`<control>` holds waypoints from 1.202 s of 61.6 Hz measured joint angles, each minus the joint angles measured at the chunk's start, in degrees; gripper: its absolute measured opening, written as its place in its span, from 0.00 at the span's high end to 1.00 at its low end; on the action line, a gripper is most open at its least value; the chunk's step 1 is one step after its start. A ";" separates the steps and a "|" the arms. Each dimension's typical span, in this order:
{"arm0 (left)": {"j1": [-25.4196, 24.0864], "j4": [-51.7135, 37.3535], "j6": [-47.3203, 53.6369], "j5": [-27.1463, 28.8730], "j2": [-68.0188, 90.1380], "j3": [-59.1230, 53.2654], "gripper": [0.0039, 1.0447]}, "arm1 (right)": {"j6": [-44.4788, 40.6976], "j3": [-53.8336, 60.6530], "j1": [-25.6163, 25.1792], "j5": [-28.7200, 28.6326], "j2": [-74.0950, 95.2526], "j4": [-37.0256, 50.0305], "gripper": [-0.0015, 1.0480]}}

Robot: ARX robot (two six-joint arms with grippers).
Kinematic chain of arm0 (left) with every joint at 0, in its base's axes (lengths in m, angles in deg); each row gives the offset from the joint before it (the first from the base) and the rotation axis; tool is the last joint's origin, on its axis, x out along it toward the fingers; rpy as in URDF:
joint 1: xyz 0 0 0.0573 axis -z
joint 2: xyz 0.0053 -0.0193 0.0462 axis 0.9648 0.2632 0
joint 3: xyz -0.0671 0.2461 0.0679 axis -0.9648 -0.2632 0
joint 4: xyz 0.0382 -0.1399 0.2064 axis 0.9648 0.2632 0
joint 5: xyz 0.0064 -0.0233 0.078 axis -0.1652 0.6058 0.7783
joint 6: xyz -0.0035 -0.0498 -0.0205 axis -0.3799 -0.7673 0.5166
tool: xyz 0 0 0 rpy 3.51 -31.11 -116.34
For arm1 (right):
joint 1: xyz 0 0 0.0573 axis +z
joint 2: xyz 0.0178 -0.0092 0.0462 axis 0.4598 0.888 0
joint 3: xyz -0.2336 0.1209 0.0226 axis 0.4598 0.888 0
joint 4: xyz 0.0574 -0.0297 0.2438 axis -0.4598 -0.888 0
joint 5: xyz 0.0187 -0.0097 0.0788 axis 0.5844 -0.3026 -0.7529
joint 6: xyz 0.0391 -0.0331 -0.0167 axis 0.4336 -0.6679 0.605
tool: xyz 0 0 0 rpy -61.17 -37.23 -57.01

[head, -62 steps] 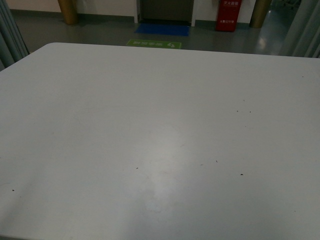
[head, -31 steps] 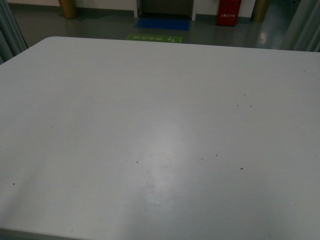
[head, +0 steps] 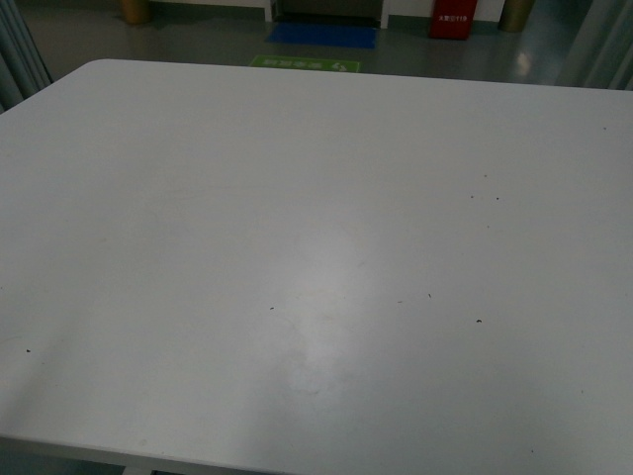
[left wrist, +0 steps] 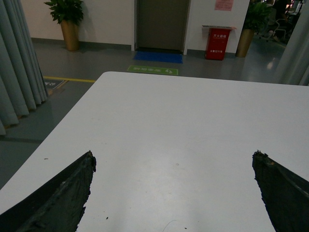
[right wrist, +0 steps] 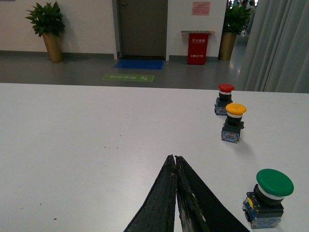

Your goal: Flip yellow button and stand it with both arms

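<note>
Mushroom-capped yellow button (right wrist: 234,123) stands upright on smooth table (right wrist: 96,145).

The table (head: 316,247) runs off three edges of the front view. Beyond it, the red box's (head: 452,18) top is cropped. The left gripper's fingers (left wrist: 58,198) are cut off, perhaps halfway.

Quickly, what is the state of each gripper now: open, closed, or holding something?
Left gripper: open, fingers wide apart, holding nothing.
Right gripper: closed, fingertips together, holding nothing; the yellow button stands apart from it.
</note>
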State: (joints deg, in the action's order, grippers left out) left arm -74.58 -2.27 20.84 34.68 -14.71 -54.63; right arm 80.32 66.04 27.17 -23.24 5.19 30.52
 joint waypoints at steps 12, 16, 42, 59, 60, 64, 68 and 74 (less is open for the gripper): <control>-0.02 0.00 0.00 0.00 0.00 0.00 0.06 | -0.02 -0.02 0.02 0.00 -9.79 -9.94 0.97; 0.00 0.00 0.00 -0.02 -0.02 0.00 0.06 | -0.02 -0.02 0.02 0.00 -9.79 -10.19 0.97; 0.00 0.00 0.00 0.00 0.00 0.00 0.06 | -0.11 -0.02 0.02 -0.02 -9.81 -10.21 0.44; -0.02 0.00 0.00 0.00 0.00 0.00 0.06 | -0.09 -0.02 0.02 -0.02 -9.81 -10.21 0.07; -0.02 0.00 0.00 0.00 0.00 0.00 0.06 | -0.11 -0.02 0.02 -0.02 -9.81 -10.21 0.08; 0.00 0.00 0.00 0.00 0.00 0.00 0.06 | -0.11 -0.02 0.02 -0.02 -9.81 -10.21 0.07; 0.00 0.00 0.00 0.00 0.00 0.00 0.06 | -0.11 -0.02 0.02 -0.02 -9.81 -10.21 0.07; 0.00 0.00 0.00 0.00 0.00 0.00 0.06 | -0.11 -0.02 0.02 -0.02 -9.81 -10.21 0.07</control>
State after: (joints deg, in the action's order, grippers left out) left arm -74.58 -2.27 20.84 34.68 -14.71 -54.63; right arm 80.21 66.02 27.19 -23.26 -4.62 20.31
